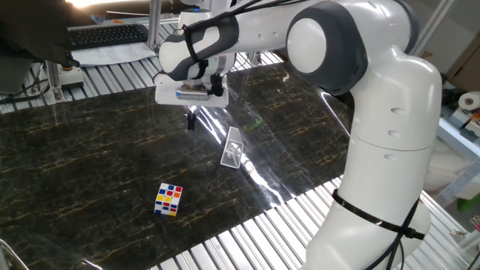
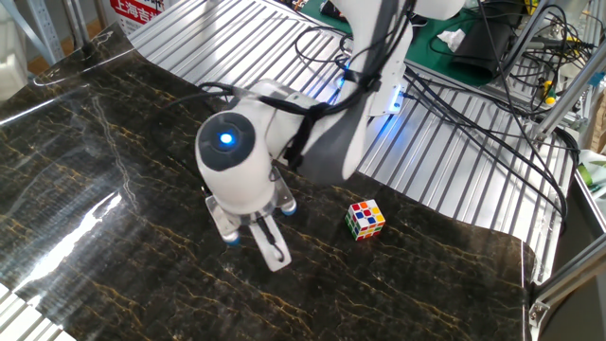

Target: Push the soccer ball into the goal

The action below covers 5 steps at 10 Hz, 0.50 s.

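The goal [image 1: 233, 148] is a small light-grey frame with pale mesh, lying tilted on the dark marble table [image 1: 90, 157] near its middle. The soccer ball shows in neither view. My gripper [image 1: 191, 120] hangs above the table, up and to the left of the goal and apart from it. Its dark fingers are pressed together and hold nothing. In the other fixed view the gripper [image 2: 273, 250] points down at the table, and the arm's round wrist hides the goal.
A multicoloured puzzle cube [image 1: 169, 199] sits near the table's front edge, left of the goal; it also shows in the other fixed view [image 2: 365, 219]. Ribbed metal surfaces border the marble top. A keyboard [image 1: 109, 34] lies at the back left.
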Each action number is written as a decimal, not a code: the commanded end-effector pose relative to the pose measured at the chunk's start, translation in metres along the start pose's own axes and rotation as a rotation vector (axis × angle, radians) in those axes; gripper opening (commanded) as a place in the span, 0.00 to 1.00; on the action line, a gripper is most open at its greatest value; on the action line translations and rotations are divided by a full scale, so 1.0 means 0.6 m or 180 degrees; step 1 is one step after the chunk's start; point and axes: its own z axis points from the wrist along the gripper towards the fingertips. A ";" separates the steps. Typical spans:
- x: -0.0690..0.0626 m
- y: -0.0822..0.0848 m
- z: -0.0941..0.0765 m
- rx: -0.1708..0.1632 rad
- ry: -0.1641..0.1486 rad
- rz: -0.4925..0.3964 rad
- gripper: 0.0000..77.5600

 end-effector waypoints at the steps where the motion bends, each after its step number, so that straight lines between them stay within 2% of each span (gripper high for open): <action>1: 0.003 0.012 -0.024 -0.0005 -0.0332 -0.0896 0.00; 3: 0.004 0.009 -0.037 -0.0055 -0.0381 -0.1186 0.00; 5: 0.005 0.008 -0.043 -0.0065 -0.0395 -0.1218 0.00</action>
